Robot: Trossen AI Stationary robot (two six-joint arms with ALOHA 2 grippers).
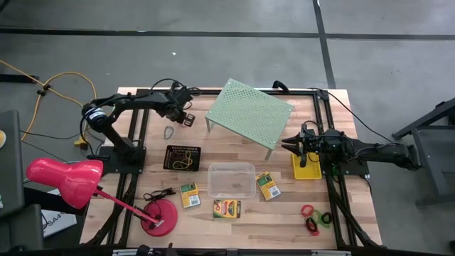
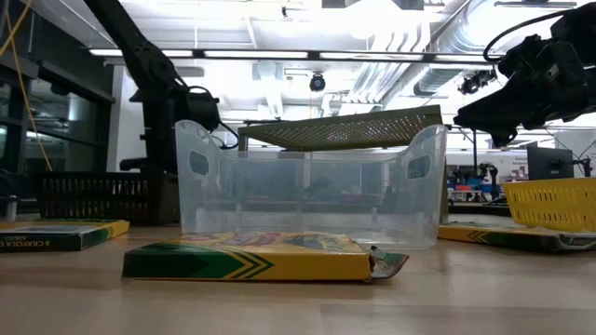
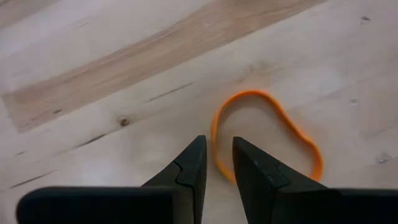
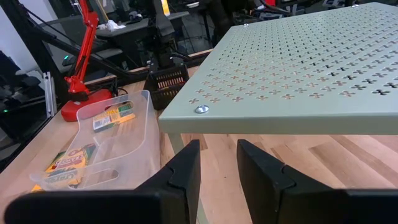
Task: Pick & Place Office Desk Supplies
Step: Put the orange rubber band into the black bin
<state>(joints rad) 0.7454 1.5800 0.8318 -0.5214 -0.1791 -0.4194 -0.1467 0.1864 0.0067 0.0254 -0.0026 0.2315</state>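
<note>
Pale wooden planks are making up the table, which is sitting on a grey floor with a pink-red desk lamp at its left edge and a pale green perforated shelf standing at the back middle. Over the back left of the table, the left gripper is hanging just above an orange rubber band lying flat on the wood, its fingers standing narrowly apart and holding nothing. At the right side, the right gripper is hovering beside the yellow basket, facing the shelf, its fingers also a narrow gap apart and empty. Toward the front, the clear tub is sitting with green-and-yellow card boxes lying around it, the small black mesh tray is resting to its left, and little red, green and black rings are lying near the front right corner.
</note>
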